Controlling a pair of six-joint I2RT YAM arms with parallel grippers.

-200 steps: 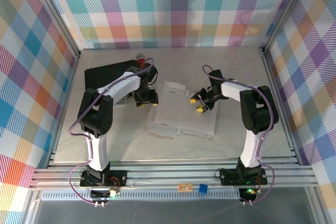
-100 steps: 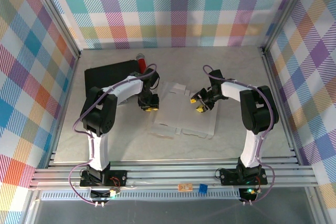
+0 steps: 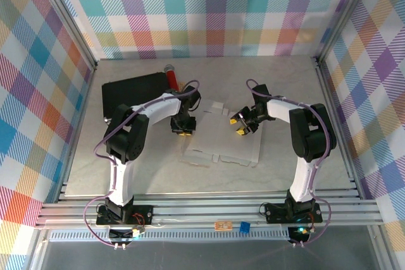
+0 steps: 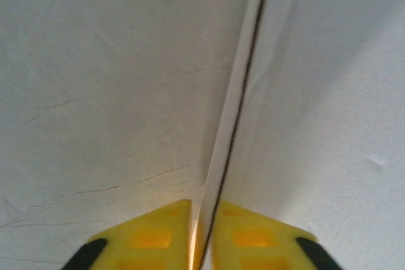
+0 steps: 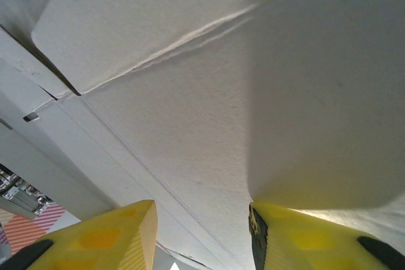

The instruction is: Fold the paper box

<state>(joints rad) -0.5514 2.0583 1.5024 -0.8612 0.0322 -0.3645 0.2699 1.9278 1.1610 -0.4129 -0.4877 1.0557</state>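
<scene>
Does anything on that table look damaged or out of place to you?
Nothing serious. The paper box lies mostly flat, with one thin edge pinched in the left tool. The cardboard beside that edge carries a small dent, and a flap in the right wrist view has a wavy, doubled crease.

Creased white paper box (image 3: 220,138), mostly flat

Top external: high behind the arm bases, looking down from far over the whole table (image 3: 285,80).
Left wrist: behind the left gripper (image 4: 201,248), facing down, very near the paper box (image 4: 310,93), whose edge runs between the jaws.
Right wrist: behind the right gripper (image 5: 202,238), equally near, with the paper box beyond the jaws.
Shared: the paper box, in all three views.
</scene>
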